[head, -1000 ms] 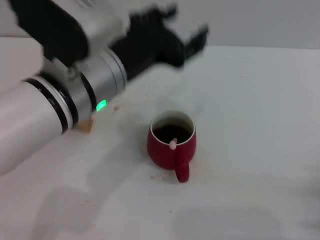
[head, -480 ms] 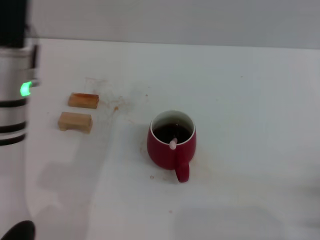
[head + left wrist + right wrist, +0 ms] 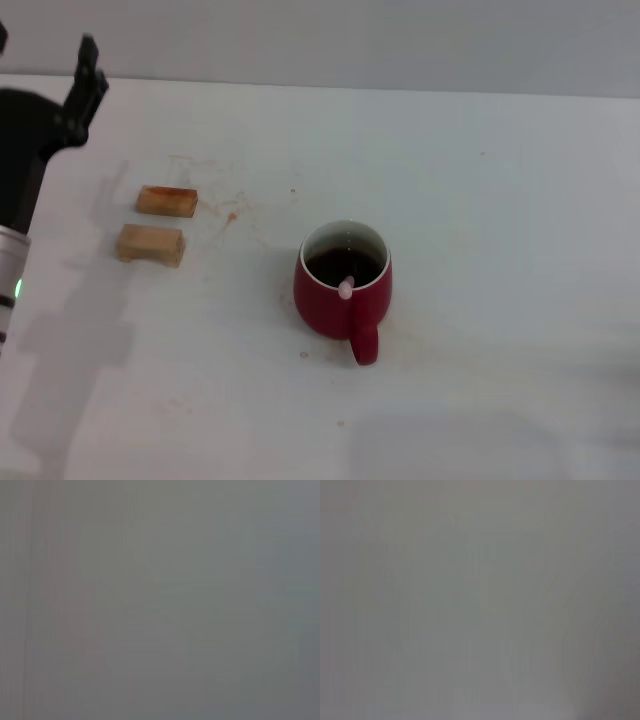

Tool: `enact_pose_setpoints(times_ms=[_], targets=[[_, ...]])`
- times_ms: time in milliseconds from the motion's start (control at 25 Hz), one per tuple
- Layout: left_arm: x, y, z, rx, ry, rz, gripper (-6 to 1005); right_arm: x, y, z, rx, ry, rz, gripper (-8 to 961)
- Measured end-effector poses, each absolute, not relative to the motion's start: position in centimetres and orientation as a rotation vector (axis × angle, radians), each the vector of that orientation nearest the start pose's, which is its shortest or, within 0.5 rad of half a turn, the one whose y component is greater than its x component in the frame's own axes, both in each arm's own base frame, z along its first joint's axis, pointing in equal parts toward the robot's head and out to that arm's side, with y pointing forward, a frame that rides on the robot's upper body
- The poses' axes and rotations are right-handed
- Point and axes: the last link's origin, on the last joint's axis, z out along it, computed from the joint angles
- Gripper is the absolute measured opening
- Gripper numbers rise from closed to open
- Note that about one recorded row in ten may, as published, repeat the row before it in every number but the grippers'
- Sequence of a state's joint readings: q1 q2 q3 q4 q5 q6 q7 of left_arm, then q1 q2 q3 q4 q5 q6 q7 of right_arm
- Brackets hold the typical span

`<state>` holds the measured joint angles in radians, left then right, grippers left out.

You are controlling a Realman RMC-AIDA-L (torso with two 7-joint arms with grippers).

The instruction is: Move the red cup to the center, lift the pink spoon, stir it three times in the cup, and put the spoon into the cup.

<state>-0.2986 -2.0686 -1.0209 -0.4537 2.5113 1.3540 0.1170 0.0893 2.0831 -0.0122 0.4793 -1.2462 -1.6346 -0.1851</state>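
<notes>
Since the left gripper [image 3: 45, 75] sits way off at the table's [image 3: 520, 200] far left edge, well apart from everything, it looks parked with nothing in it, its fingers spread wide open. Off to that gripper's right, near the middle of the table, stands the red cup [image 3: 342, 285], handle toward the robot, dark liquid inside. Two wooden blocks [image 3: 158, 222] lie between gripper and cup. Inside the cup, the pink spoon [image 3: 346, 288] leans on the rim by the handle, so I'd guess the job's basically done. Right gripper isn't visible anywhere.
</notes>
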Motion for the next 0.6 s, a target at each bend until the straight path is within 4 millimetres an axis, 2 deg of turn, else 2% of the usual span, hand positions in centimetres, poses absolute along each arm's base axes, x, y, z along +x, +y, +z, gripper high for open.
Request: enact_pose_setpoints(times_ms=[160, 600], targets=[[-29.4, 31.2, -0.1, -1.527, -0.231, -0.748, 859, 35.5, 16.8, -2.7, -1.208, 0.62, 0.581, 0], [-31.3, 30.6, -0.9, -1.566, -0.315, -0.671, 859, 35.0, 16.4, -2.4, -1.207, 0.583, 0.604, 0]])
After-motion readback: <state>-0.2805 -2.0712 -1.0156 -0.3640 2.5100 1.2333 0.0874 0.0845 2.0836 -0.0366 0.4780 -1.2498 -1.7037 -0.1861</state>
